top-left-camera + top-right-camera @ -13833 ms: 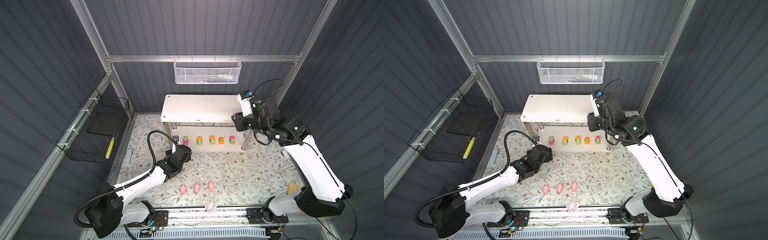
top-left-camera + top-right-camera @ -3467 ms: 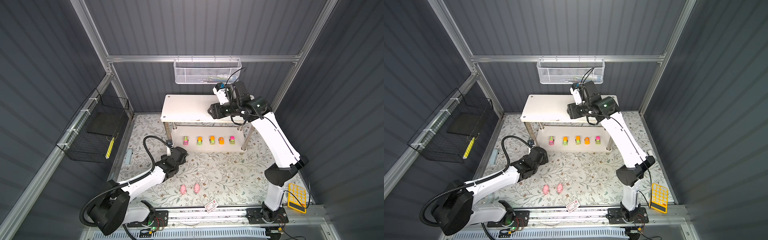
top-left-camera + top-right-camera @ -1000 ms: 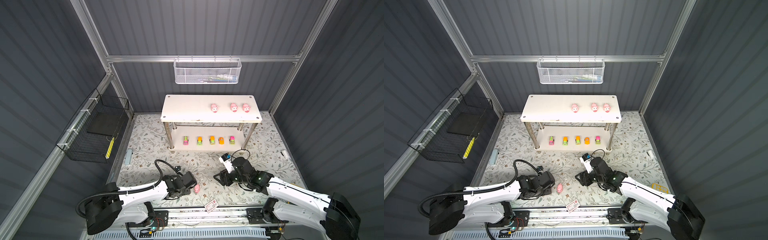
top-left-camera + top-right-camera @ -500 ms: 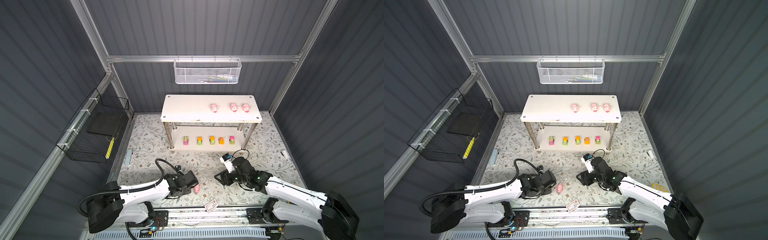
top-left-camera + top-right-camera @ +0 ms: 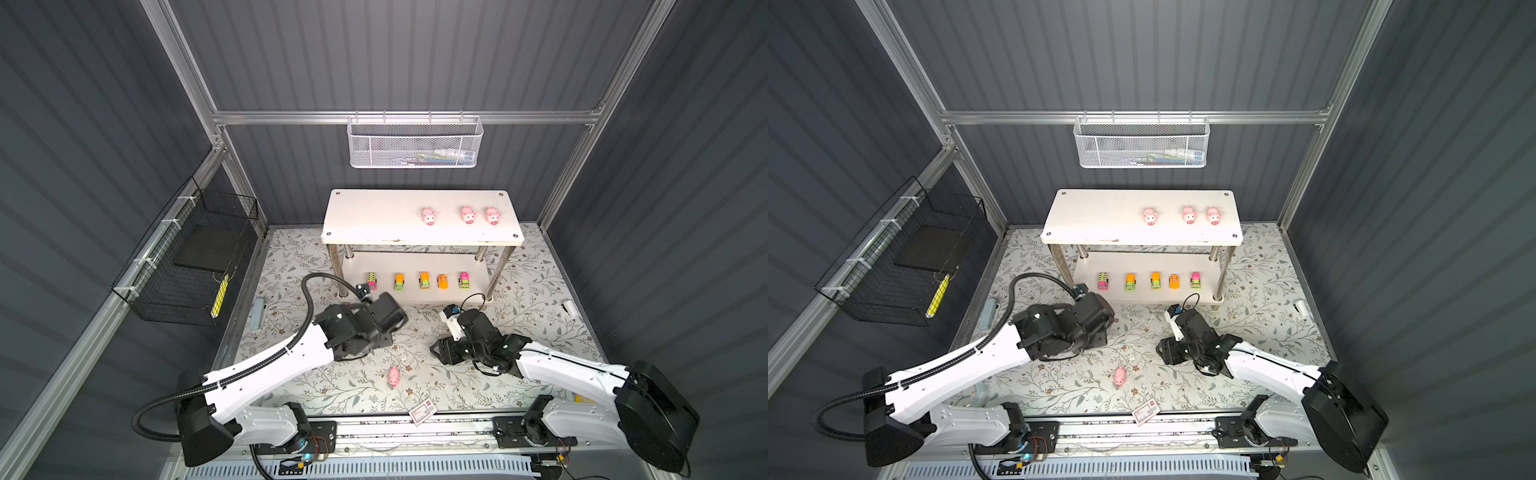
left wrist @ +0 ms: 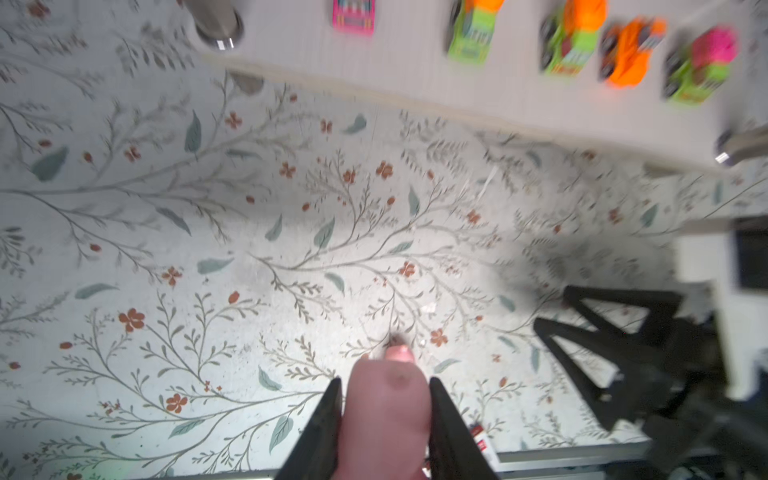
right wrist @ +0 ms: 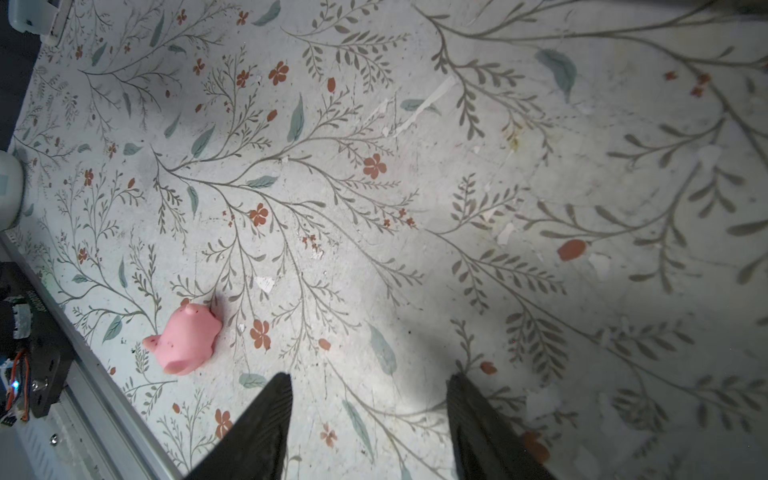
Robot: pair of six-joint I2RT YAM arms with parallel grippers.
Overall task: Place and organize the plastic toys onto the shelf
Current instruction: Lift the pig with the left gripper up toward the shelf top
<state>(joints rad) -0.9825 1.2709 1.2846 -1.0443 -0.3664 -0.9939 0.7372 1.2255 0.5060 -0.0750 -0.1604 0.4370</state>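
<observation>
1. Your left gripper [image 6: 384, 386] is clenched on a pink pig [image 6: 384, 424], over the table [image 6: 208, 270] in front of the shelf [image 5: 374, 216].
2. Your right gripper [image 7: 369, 378] stands released, with nothing between its jaws.
3. A second pig [image 5: 394, 376] lies loose on the table, apart from both grippers.
4. The shelf's top board carries three pigs [image 5: 468, 215], and five cars [image 5: 424, 280] line its lower board.

No lettering can be read; the red-and-white card [image 5: 422, 412] shows only illegible print
</observation>
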